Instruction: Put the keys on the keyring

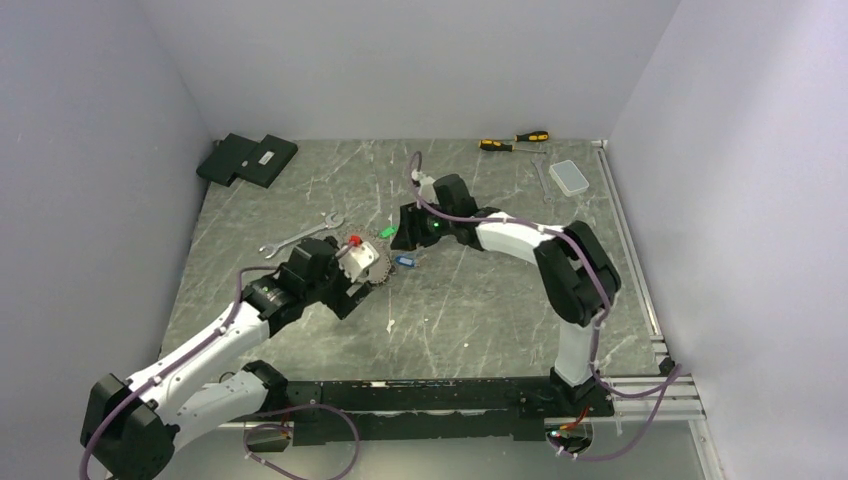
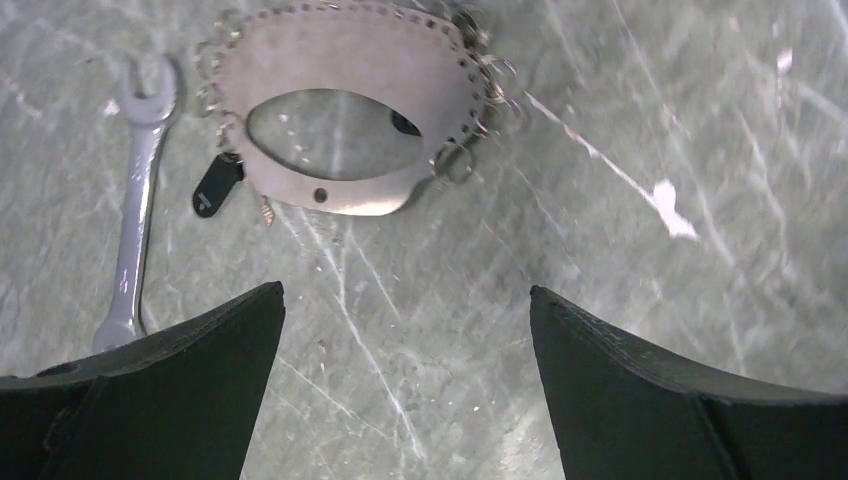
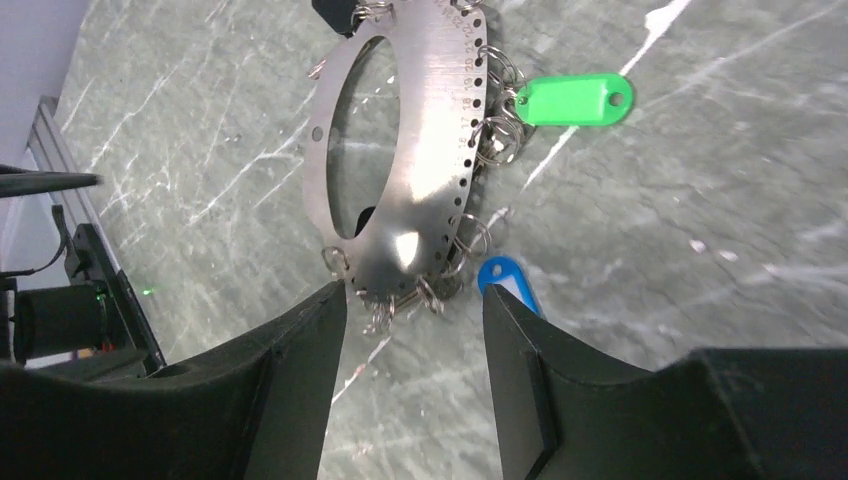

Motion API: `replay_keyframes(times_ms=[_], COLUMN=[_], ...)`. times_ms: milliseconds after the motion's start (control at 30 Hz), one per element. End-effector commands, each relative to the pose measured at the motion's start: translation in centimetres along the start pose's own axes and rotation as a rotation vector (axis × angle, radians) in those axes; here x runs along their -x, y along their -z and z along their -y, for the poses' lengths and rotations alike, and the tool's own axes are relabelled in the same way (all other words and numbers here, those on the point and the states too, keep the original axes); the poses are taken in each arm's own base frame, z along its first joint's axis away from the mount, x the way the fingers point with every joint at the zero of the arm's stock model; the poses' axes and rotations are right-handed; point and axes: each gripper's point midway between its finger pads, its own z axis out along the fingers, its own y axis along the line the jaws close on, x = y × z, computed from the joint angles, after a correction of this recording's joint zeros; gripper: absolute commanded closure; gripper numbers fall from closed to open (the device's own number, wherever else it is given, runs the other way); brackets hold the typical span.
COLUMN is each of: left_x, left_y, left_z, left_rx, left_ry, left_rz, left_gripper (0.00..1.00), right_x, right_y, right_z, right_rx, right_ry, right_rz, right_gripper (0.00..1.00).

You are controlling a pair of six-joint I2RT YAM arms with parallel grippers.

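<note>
The keyring, a flat perforated steel oval fringed with small split rings, is lying on the desk at upper centre of the right wrist view. The right gripper is hovering at its lower edge, jaws parted and gripping nothing. The green key and the blue key are lying against the rim, probably placed handy for threading. The left gripper is hanging wide apart and empty.
</note>
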Motion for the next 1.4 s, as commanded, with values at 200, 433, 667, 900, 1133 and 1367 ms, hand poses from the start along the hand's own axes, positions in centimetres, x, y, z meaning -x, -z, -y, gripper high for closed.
replay_keyframes(times_ms=[200,433,667,900,1133,1367], left_x=[1.2,1.3,1.2,-0.1,-1.8,-2.4], left_y=[-3.1,-6.1,-8.1,-9.1,-9.9,-10.6], left_z=[2.6,1.6,0.8,1.6,2.1,2.0], left_rx=[-0.180,-0.221,-0.260,-0.312,-0.333,-0.331], left_ry=[-0.141,-0.022,0.033,0.048,0.057,0.073], left_rz=[0.041,-0.003,-0.022,-0.063,-0.122,-0.169], left_gripper=[0.25,0.39,0.48,0.51,0.59,0.62], right_x=[0.4,0.3,0.5,0.4,0.5,0.5], right_y=[5.9,8.4,9.0,8.9,8.9,9.0], right_z=[0.5,1.3,1.3,1.3,1.2,1.0], right_rx=[-0.046,-0.057,-0.053,-0.042,-0.034,-0.027], right_ry=[0.037,0.024,0.029,0.024,0.025,0.026], right_rz=[0.126,0.173,0.187,0.186,0.189,0.192], right_gripper=[0.43,0.42,0.42,0.42,0.42,0.41])
